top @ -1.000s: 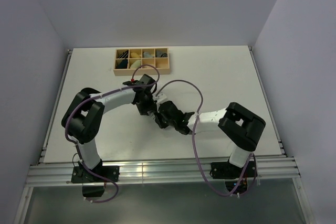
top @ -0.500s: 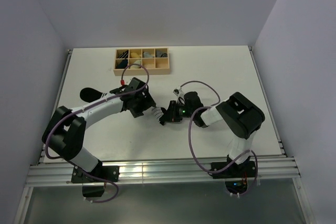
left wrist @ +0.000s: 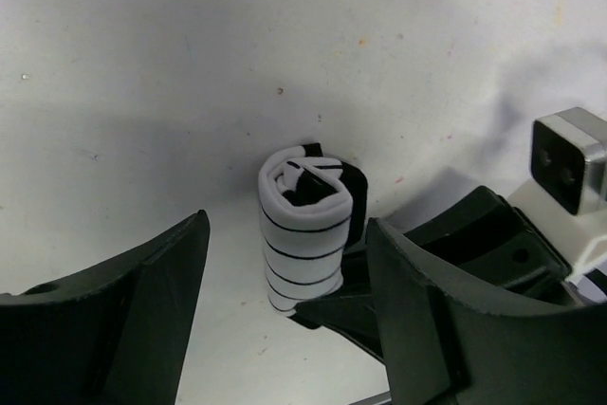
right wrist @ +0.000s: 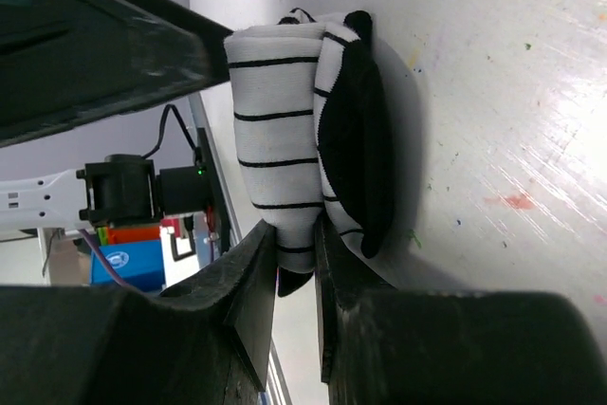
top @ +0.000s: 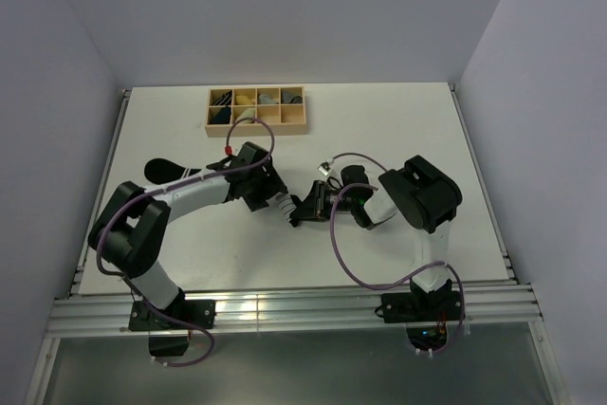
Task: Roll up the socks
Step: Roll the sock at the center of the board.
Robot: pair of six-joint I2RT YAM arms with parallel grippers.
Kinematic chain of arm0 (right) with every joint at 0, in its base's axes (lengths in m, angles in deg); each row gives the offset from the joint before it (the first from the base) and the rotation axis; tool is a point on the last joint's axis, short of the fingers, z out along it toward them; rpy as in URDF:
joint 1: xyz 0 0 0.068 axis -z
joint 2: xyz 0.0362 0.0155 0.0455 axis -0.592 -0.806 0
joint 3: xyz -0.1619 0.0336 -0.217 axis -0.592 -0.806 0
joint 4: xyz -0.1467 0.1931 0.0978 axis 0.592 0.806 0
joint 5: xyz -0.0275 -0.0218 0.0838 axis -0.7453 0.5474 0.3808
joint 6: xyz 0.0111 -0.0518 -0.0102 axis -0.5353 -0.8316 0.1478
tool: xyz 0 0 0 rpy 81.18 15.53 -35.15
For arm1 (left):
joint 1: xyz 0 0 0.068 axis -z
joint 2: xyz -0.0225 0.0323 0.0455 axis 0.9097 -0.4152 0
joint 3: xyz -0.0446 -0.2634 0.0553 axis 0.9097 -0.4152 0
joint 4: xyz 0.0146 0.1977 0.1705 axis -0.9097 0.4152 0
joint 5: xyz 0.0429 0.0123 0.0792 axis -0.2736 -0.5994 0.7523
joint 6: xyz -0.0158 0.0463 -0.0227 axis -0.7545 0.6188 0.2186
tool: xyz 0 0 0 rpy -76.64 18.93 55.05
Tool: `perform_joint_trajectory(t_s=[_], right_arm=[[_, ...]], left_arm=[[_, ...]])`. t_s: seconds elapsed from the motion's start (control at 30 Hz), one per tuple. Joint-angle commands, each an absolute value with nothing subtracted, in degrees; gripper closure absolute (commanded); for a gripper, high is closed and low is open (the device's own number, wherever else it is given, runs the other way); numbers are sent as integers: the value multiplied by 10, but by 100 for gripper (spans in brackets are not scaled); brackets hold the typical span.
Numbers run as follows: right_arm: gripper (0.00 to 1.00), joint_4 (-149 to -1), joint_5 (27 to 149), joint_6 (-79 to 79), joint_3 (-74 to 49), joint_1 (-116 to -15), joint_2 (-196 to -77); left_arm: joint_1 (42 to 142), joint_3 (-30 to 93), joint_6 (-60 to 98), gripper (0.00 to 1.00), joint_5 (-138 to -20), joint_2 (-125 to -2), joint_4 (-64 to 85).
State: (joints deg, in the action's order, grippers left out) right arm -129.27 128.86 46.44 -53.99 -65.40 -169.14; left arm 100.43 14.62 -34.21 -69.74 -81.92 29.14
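Observation:
The white sock with thin black stripes (left wrist: 303,225) is rolled into a short tube with black ends and lies on the table mid-way between the arms (top: 284,204). My right gripper (right wrist: 296,263) is shut on one end of the roll (right wrist: 280,139) and lies low on the table (top: 302,209). My left gripper (left wrist: 285,329) is open and empty, with a finger (left wrist: 142,329) on each side of the roll, not touching it. The black sock with white bands (top: 166,171) lies flat at the left, beside the left arm.
A wooden compartment tray (top: 294,109) with several tan, grey and dark sock rolls stands at the back of the white table. The right gripper's camera block (left wrist: 569,158) sits close to my left fingers. Cables loop over both arms.
Both arms changed pose around the roll: the left elbow swung away and uncovered the black sock, and the right forearm folded in and turned. The roll has stayed in the middle.

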Motion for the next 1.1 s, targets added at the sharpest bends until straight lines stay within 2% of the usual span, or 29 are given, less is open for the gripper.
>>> perform_joint_trajectory(t_s=[0.0,0.13,0.23,0.33,0.37,0.43,0.47,0.5,0.53,0.57,0.6,0.73,0.87,0.93,1.07], right_arm=[[100,-1249,1293,465,-534,-652,-1711],[100,-1245,1292,468,-532,-650,-1718],[100,-1231,1289,459,-528,-649,-1718],[98,-1208,1280,439,-527,-649,-1706],[97,-1180,1269,429,-526,-649,-1692],[90,-1151,1250,394,-524,-649,-1673],[86,-1115,1230,382,-523,-649,-1649],[82,-1096,1219,369,-520,-651,-1636],[74,-1079,1205,345,-520,-651,-1622],[71,-1043,1189,332,-519,-653,-1591],[65,-1026,1159,309,-519,-658,-1576],[55,-939,1029,253,-514,-689,-1486],[50,-862,879,208,-497,-754,-1413],[45,-848,796,181,-478,-786,-1404],[43,-813,690,155,-435,-874,-1417]], left_arm=[[1005,153,-334,29,-717,-837,267],[1005,158,-329,34,-719,-861,274],[1006,158,-324,42,-716,-870,275],[1007,162,-322,55,-715,-880,279],[1007,165,-321,64,-715,-883,282],[1009,171,-315,74,-711,-887,287],[1010,177,-312,83,-710,-888,296],[1012,181,-308,89,-709,-889,300],[1013,185,-305,94,-709,-891,307],[1015,198,-299,99,-709,-892,325],[1019,204,-296,100,-690,-894,334],[1030,243,-280,100,-660,-898,383],[1044,274,-266,100,-625,-908,424],[1053,288,-265,100,-619,-915,440],[1061,303,-261,100,-616,-925,453]])
